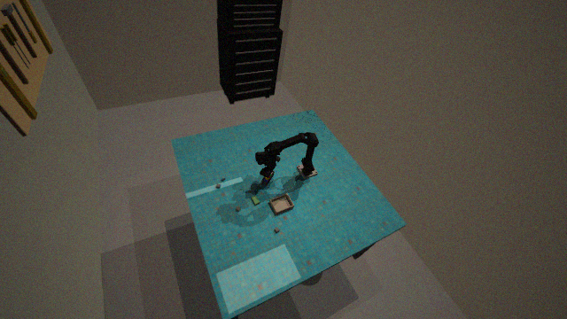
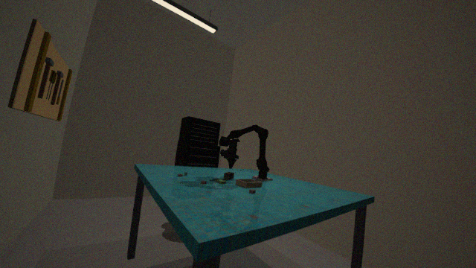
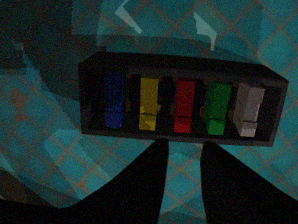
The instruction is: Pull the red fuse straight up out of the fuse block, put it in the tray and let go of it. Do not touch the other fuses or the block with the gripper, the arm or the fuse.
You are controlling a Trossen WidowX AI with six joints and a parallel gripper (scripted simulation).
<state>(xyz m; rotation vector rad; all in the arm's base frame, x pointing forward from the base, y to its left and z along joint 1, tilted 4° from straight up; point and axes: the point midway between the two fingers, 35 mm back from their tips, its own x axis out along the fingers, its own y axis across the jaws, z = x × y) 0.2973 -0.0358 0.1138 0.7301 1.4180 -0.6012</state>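
Red fuse point(image 3: 184, 106) sits in the fuse block point(image 3: 93, 96) — tool point(image 3: 182, 152) above it, narrowed, gripping nothing.

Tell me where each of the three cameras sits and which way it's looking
Top: high above, looking down on the table, tray and whole arm.
Exterior: low beside the table, facing the arm and cabinet.
Wrist: on the gripper, looking down past two dark fingers at the fuse block, red fuse between them.
Shared: top and exterior both show the tray.
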